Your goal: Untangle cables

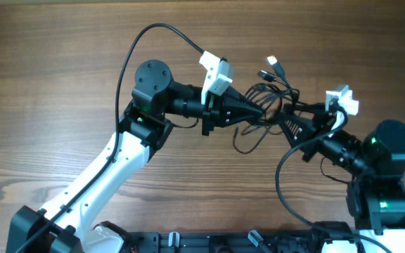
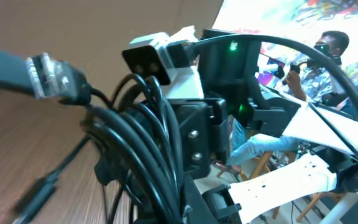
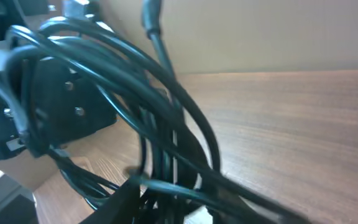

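The cables (image 1: 269, 98) form a thin black tangle lifted between my two grippers, with plug ends (image 1: 273, 65) sticking up and a loose loop (image 1: 248, 144) hanging toward the table. My left gripper (image 1: 261, 109) comes in from the left and is shut on the bundle. In the left wrist view the strands (image 2: 148, 143) run down into its jaws, and a silver-tipped plug (image 2: 48, 76) points left. My right gripper (image 1: 287, 118) meets the tangle from the right. In the right wrist view, blurred strands (image 3: 166, 143) cross between its fingers (image 3: 120, 202); whether they pinch does not show.
The wooden table (image 1: 62, 63) surrounds the tangle on all sides. A thick black arm wire (image 1: 153, 31) arches over the left arm, and another (image 1: 283, 186) loops beside the right arm. The arm bases stand along the front edge (image 1: 209, 242).
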Controlling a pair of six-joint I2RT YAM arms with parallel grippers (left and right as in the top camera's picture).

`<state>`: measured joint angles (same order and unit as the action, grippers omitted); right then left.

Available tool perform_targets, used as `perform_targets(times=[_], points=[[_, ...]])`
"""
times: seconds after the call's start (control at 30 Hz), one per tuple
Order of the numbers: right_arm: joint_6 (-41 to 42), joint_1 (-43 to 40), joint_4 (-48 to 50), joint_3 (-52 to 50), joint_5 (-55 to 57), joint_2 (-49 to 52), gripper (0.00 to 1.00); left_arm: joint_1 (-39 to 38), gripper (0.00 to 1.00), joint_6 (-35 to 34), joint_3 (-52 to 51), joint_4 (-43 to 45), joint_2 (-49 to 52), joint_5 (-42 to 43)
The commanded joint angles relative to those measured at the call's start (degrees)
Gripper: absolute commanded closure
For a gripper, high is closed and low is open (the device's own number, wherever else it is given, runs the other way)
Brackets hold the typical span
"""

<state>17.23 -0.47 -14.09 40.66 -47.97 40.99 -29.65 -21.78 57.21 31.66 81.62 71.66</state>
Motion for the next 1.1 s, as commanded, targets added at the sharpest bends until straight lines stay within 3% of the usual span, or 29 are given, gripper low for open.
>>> perform_targets(times=[0.0, 0.1, 0.23, 0.5, 0.57, 0.77, 0.93, 1.07], points=[[-0.1, -0.1, 0.1, 0.6, 0.3, 0.4, 0.78, 0.3, 0.96, -0.2, 0.3, 0.7, -1.6, 0.8], [-0.1, -0.1, 0.0, 0.6, -0.3, 0.4, 0.96, 1.4, 0.96, -2.0, 0.3, 0.5, -1.6, -2.0], [-0.9, -0.1, 0.2, 0.6, -6.2, 0.4, 0.96, 2.2, 0.96, -3.1, 0.3, -2.8, -1.6, -9.6], [-9.8, -0.1, 0.2, 0.6, -20.3, 0.4, 0.96, 2.2, 0.96, -18.7, 0.3, -13.5, -1.6, -38.9], [-10.4, -0.1, 0.2, 0.6, -21.2, 0.4, 0.96, 2.2, 0.96, -20.4, 0.3, -13.6, -1.6, -40.4], [-13.5, -0.1, 0.2, 0.6, -23.3, 0.4, 0.96, 2.3, 0.96, -38.6, 0.3, -13.5, -1.6, -49.0], [-23.8, -0.1, 0.1, 0.6, -30.5, 0.4, 0.96, 2.3, 0.96, -43.9, 0.3, -13.5, -1.6, -49.1], [-26.5, -0.1, 0.2, 0.6, -30.5, 0.4, 0.96, 2.4, 0.96, -50.2, 0.3, -12.7, -1.6, -49.3]])
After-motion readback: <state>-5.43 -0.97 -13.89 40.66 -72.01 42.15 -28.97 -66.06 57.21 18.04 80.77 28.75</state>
